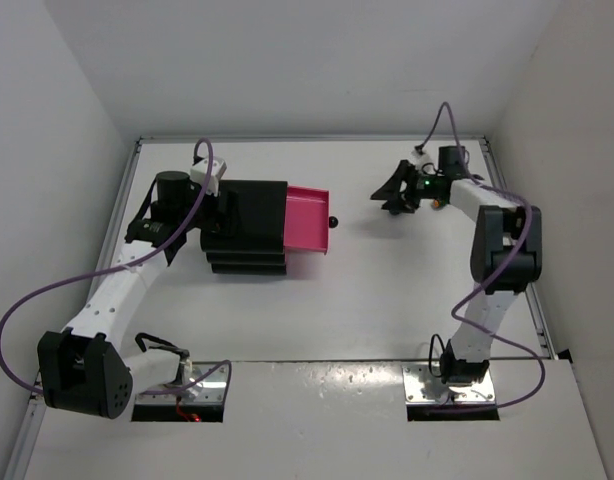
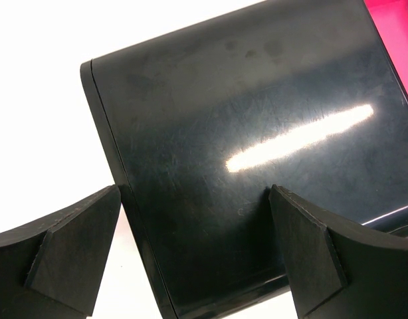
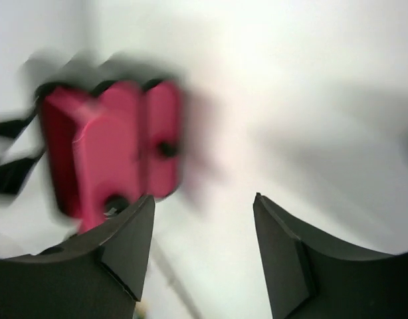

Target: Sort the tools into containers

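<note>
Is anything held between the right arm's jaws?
No; the right wrist view shows the right arm's jaws standing apart with nothing between them.

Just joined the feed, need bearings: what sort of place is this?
Probably a lab robot test cell: plain white walls box in a white table holding a black stepped cabinet with one pink drawer open.

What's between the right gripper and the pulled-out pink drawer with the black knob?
Nothing. The top view shows only bare white table between the right gripper and the round black knob of the magenta drawer.
</note>
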`<state>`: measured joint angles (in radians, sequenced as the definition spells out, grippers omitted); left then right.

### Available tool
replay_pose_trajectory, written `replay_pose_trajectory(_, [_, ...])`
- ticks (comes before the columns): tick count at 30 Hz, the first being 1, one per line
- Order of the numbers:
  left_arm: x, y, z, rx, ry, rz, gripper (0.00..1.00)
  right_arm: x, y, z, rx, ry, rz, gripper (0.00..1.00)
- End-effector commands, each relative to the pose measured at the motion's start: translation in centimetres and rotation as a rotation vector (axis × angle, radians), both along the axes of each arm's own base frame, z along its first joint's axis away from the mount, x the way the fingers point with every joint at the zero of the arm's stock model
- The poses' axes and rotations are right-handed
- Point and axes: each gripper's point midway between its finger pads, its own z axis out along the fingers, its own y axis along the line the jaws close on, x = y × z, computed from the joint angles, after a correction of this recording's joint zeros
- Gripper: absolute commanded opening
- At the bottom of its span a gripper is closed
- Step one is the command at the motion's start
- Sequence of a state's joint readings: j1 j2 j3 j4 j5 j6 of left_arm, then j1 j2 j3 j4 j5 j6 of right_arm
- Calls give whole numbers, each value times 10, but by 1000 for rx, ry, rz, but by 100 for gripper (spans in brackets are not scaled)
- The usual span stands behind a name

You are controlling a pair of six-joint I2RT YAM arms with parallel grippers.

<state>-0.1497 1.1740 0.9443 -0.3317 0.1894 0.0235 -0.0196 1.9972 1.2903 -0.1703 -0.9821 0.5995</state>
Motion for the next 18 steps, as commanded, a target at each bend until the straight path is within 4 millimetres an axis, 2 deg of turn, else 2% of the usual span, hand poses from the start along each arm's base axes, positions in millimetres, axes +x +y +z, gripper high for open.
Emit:
replay_pose_trajectory(1, [-41,-2,-58,26,238,-38,99,13,-78,6,-450,-76,-243,61])
replay_pose_trajectory(2, [-41,-1,-58,24,241,-22,99,15,-89,16,-498,-74,-315,55])
replay_pose_trajectory(3, [-39,-1,-57,22,232,-22,99,21,-102,13,-602,-47,-404,53])
replay_pose_trajectory(7, [-38,0,-57,22,234,-8,99,18,-128,15,-755,-15,-484,59])
replay_pose_trajectory(11, [-38,0,-57,22,234,-8,99,20,-172,23,-847,14,-623,59])
replay_pose_trajectory(13, [-38,0,-57,16,237,-3,99,17,-182,16,-836,91,-659,39])
replay_pose_trajectory(15, [-37,-1,-55,14,228,-3,99,13,-176,2,-764,180,-611,29])
replay_pose_trajectory(16, [-37,-1,-55,14,228,-3,99,12,-182,-3,-720,228,-625,33])
replay_pose_trajectory(17, [-37,-1,-55,14,228,-3,99,14,-175,-11,-648,260,-599,44])
replay_pose_trajectory(18, [-37,-1,-55,14,228,-3,99,14,-175,-9,-621,271,-609,59])
